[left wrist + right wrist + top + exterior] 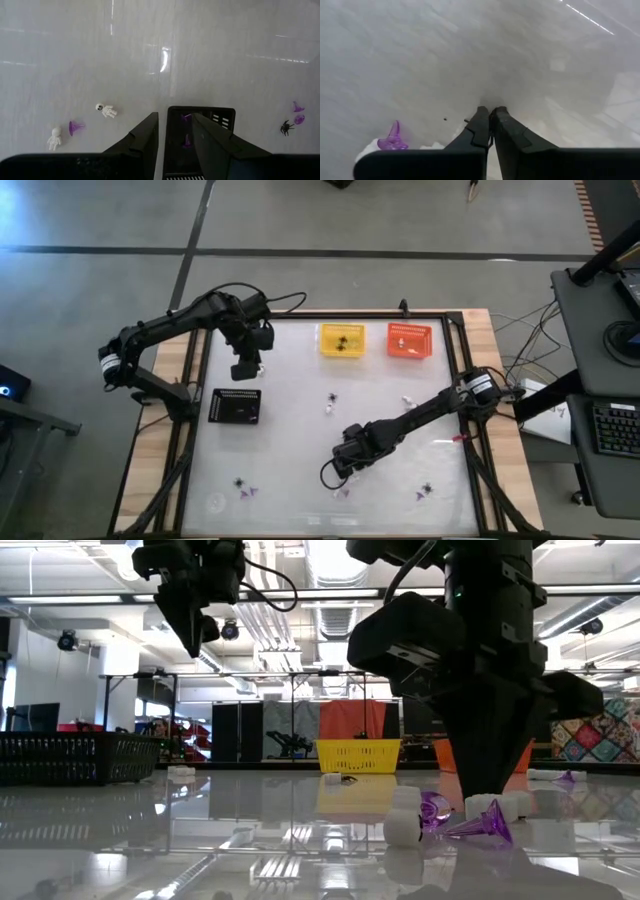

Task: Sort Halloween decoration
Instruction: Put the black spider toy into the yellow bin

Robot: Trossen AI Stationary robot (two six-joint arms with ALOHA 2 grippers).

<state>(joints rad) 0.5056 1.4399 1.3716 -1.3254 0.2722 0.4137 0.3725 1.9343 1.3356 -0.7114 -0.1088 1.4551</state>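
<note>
Tiny Halloween trinkets lie scattered on the white table: a purple hat [392, 140] and a white lump [485, 806] by my right gripper, and skeletons [106, 110] and a black spider [286, 127] elsewhere. My right gripper [338, 472] stands near the front middle, pointing down, shut, with its tips [490, 112] at the tabletop beside the white lump. My left gripper [246, 368] hangs open above the black basket [236, 406], and purple trinkets in that basket show between its fingers [175, 117]. My right gripper comes down from above with its shut fingertips [487, 795] right at the white lump, which lies on the table. Whether the tips touch it or hold a bit of it between them, I cannot tell.
A yellow basket [342, 340] and an orange basket [410, 340] stand side by side at the far edge, each with trinkets inside. More trinkets lie at the front left [243, 487], front right [427, 490] and middle [330, 398]. A wooden frame [478, 380] borders the table.
</note>
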